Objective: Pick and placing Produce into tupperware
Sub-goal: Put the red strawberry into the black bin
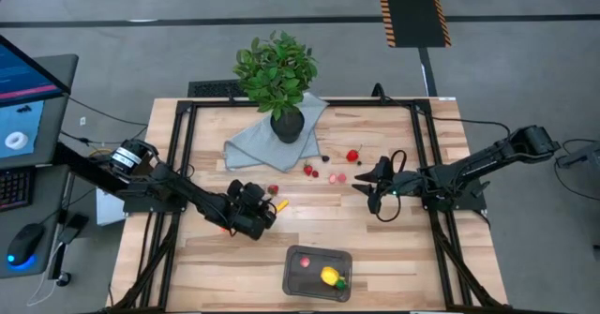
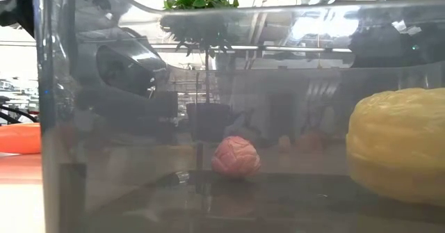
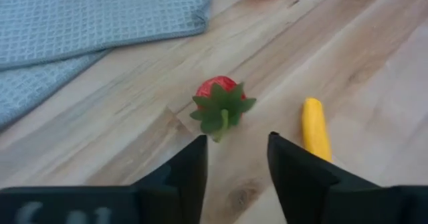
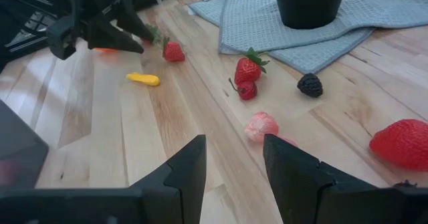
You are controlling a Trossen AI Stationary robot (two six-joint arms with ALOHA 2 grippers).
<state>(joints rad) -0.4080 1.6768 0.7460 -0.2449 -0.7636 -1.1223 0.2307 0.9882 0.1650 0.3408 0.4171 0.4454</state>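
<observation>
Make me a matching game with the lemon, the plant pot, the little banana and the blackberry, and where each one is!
Things:
1. lemon
2. plant pot
3. banana
4. blackberry

Places:
A. standing on the blue-grey cloth
B. on bare wood beside the strawberry in front of the left gripper
C. inside the tupperware
D. on bare wood just off the cloth's edge

Pairs: 1-C, 2-A, 3-B, 4-D
</observation>
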